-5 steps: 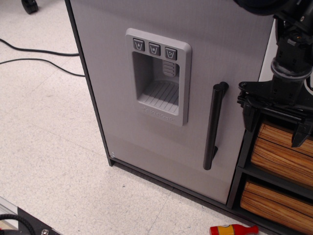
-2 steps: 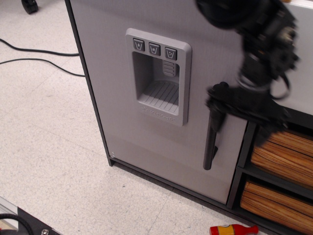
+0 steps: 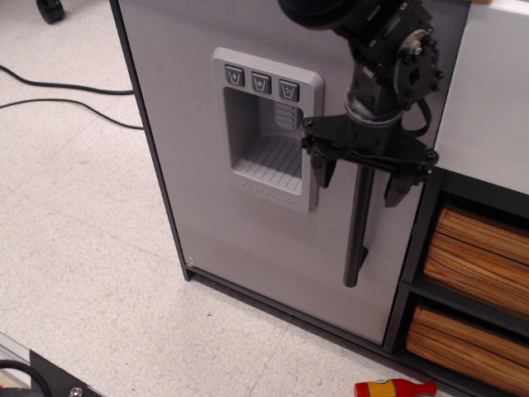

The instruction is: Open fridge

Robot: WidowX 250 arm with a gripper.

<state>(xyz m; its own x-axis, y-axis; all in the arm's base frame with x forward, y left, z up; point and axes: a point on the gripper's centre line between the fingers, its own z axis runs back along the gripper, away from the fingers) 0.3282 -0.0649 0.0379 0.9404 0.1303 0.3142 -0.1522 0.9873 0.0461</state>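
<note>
gripper [image 3: 359,178] spread wide, fingers straddling the handle [image 3: 357,231] near its top, holding nothing. fridge [image 3: 207,124] door shut (handle's long axis vertical, at door's right edge). handle sits btwn fingers, door directly behind.

Grey fridge [image 3: 207,207] upright, door shut (black handle [image 3: 357,240])

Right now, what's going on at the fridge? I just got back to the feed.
The arm has swung in from the right, and its gripper now sits open in front of the fridge, one finger on either side of the upper part of the black bar handle. The jaws have not closed on it. The door looks shut, flush with the dark frame. The basket cabinet stands to the right, and a small red and yellow toy bottle lies on the floor.
</note>
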